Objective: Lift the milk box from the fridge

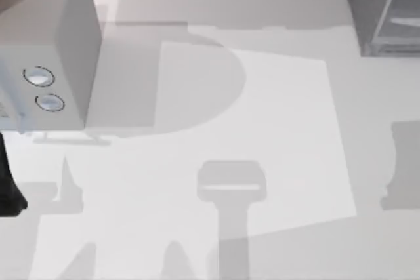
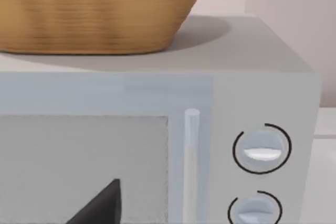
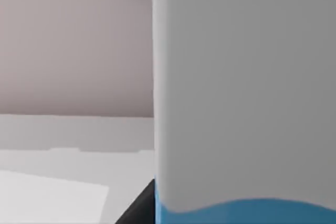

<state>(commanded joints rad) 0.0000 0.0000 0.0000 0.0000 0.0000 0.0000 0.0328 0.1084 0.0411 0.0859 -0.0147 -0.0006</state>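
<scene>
Top view: table [image 1: 216,129] with a grey box with two round dials [image 1: 59,50] standing at its far left; the fridge [image 1: 384,11] stands at the far right corner, its pale see-through panel framed in light grey; the middle of the table carries shadows alone; a dark part of the left arm [image 1: 10,185] lies at the left edge, just in front of the dialled box. Left wrist view: the same box seen from the front, close, with a woven basket [image 2: 100,11] resting on its top, an upright bar handle [image 2: 191,166] beside the two dials [image 2: 261,149]; the left gripper [image 2: 100,205] shows as a dark tip before the box's window, and whether it is wide or narrow cannot be told. Right wrist view: the milk box [image 3: 244,93] looms right before the camera, white face with a blue band at its visible end; its side edge runs straight, upright in the view; table behind; the right gripper [image 3: 137,209] is a dark wedge touching the carton's edge; its state cannot be told, nor the carton's place relative to the fridge.
</scene>
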